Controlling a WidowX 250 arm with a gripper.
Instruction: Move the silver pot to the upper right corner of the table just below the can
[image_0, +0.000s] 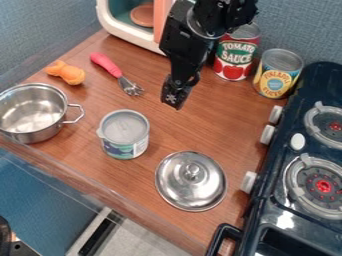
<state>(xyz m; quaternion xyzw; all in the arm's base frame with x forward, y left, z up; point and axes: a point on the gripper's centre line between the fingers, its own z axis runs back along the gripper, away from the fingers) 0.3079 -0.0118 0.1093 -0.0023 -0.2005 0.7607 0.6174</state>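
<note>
Gripper (172, 97) (opening indeterminate), well apart from silver pot (31, 114); you should straddle its rim (65, 103) squarely before closing.

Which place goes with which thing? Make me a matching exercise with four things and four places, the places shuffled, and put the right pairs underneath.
Things
1. Pot
2. Lid
3. Yellow-labelled can
4. Orange toy

Places
A. Between the red can and the stove
B. At the left edge of the picture, its handle pointing right
C. Beside the pink-handled tool
D. Flat on the table, its knob facing up

Right pairs: 1-B, 2-D, 3-A, 4-C
</note>
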